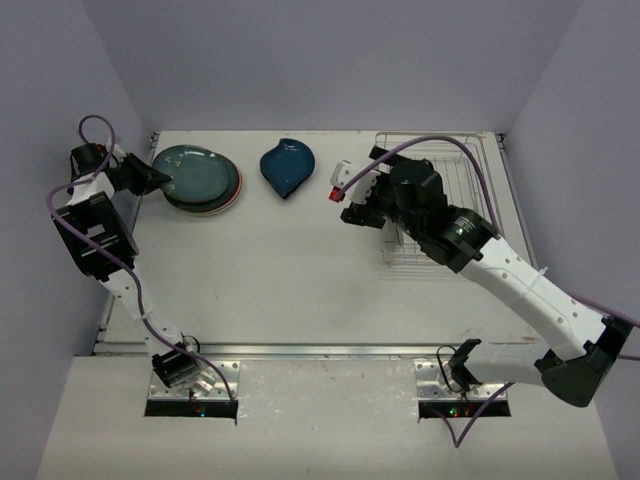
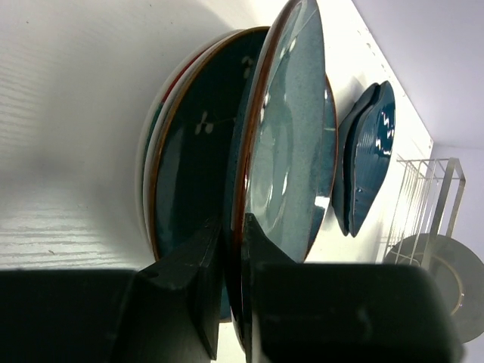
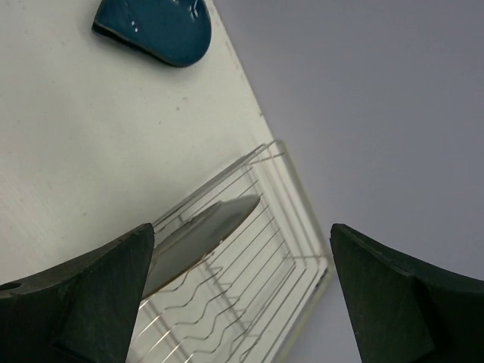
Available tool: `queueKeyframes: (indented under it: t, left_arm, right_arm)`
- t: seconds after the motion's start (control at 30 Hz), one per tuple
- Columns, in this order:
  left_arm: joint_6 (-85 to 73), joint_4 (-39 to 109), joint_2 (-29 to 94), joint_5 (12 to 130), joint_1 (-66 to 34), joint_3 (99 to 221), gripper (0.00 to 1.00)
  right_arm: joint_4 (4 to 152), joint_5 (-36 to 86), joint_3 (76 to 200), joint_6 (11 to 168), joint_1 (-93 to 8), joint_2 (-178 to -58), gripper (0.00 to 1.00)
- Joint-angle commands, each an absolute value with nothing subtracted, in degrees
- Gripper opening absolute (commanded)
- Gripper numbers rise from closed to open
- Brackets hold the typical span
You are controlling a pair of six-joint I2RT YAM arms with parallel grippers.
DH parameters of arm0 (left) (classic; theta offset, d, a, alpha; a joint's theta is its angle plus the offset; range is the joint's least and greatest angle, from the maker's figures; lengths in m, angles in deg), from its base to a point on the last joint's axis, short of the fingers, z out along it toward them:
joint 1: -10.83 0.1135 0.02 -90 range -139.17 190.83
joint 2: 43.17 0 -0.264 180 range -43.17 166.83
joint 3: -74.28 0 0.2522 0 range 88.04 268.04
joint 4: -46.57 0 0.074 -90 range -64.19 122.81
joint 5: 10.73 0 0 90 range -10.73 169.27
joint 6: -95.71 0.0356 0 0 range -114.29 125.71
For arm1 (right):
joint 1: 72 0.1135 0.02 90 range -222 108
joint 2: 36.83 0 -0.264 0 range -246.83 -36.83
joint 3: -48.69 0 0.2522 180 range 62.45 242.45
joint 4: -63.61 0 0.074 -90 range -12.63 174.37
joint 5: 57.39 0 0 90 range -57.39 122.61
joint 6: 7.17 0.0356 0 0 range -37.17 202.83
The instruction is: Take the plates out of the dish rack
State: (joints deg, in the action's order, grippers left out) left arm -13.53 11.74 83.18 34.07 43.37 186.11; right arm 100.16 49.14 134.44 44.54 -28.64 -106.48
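My left gripper [image 1: 153, 180] [image 2: 236, 253] is shut on the near rim of the glossy teal plate [image 1: 195, 175] [image 2: 291, 136]. The teal plate lies on top of a stack at the table's far left. Under it is the dark green plate with white deer [image 2: 198, 151], then the white-and-red plate [image 2: 153, 125]. The dark blue leaf-shaped dish [image 1: 287, 166] [image 2: 370, 159] [image 3: 159, 26] lies flat to their right. My right gripper [image 1: 362, 202] [image 3: 242, 231] is open and empty over the left end of the dish rack [image 1: 450, 165] [image 3: 257, 287]. A grey plate [image 3: 200, 231] [image 2: 446, 280] stands in the rack.
The rack sits at the table's far right corner, close to the right wall. My right forearm [image 1: 500, 265] covers the rack's near part in the top view. The table's back edge [image 1: 320, 132] meets the rear wall.
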Motion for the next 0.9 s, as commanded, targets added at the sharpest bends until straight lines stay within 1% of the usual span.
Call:
queueKeyframes:
  t: [0.0, 0.07, 0.13, 0.2, 0.23, 0.3, 0.33, 0.47, 0.5, 0.57, 0.6, 0.63, 0.77, 0.87]
  left_arm:
    - [-14.8, 15.1, 82.1, 29.2, 42.2, 188.9, 0.09]
    - [-13.0, 13.7, 81.9, 30.3, 41.9, 188.6, 0.17]
    - [-10.1, 11.2, 81.4, 32.6, 41.5, 188.2, 0.29]
    - [-7.6, 9.5, 80.6, 34.4, 41.1, 187.4, 0.38]
    - [-5.6, 8.0, 79.9, 36.7, 41.0, 187.0, 0.48]
    - [-3.3, 6.6, 78.7, 40.1, 40.5, 186.0, 0.57]
    - [-2.5, 6.2, 78.1, 41.4, 40.4, 185.5, 0.6]
    - [1.2, 5.7, 75.2, 48.0, 39.5, 183.8, 0.67]
    - [2.0, 5.5, 74.7, 50.4, 39.0, 183.6, 0.71]
    - [3.8, 5.5, 73.4, 54.7, 38.0, 183.0, 0.81]
    - [4.5, 5.7, 72.8, 56.6, 37.6, 182.7, 0.85]
    - [5.2, 5.8, 72.3, 58.5, 37.4, 182.4, 0.87]
    - [8.3, 7.1, 70.1, 62.5, 35.4, 180.7, 0.9]
    - [11.0, 7.6, 69.2, 66.3, 33.1, 179.8, 0.96]
  right_arm:
    - [107.1, 47.9, 141.1, 58.0, -32.4, -109.3, 0.99]
    - [108.7, 46.9, 142.5, 60.2, -33.1, -110.6, 0.99]
    - [110.0, 46.2, 144.1, 63.4, -34.4, -111.6, 0.99]
    - [111.8, 45.2, 145.3, 66.0, -35.7, -112.8, 0.99]
    - [112.4, 44.3, 146.4, 68.4, -37.0, -113.2, 0.99]
    - [114.3, 42.7, 148.1, 71.7, -38.8, -114.4, 0.99]
    - [115.4, 42.0, 148.8, 72.9, -39.6, -114.9, 0.99]
    - [117.7, 39.6, 151.0, 76.6, -41.7, -117.3, 0.99]
    - [117.9, 39.2, 151.4, 77.4, -42.1, -117.6, 0.99]
    - [117.9, 38.9, 151.9, 78.3, -42.5, -118.0, 0.99]
    - [117.9, 38.8, 152.1, 78.7, -42.6, -118.2, 0.99]
    - [118.0, 38.7, 152.3, 79.0, -42.6, -118.4, 0.99]
    - [119.2, 37.5, 152.9, 81.8, -44.0, -119.2, 0.99]
    - [120.6, 35.7, 153.4, 85.1, -45.5, -120.1, 0.99]
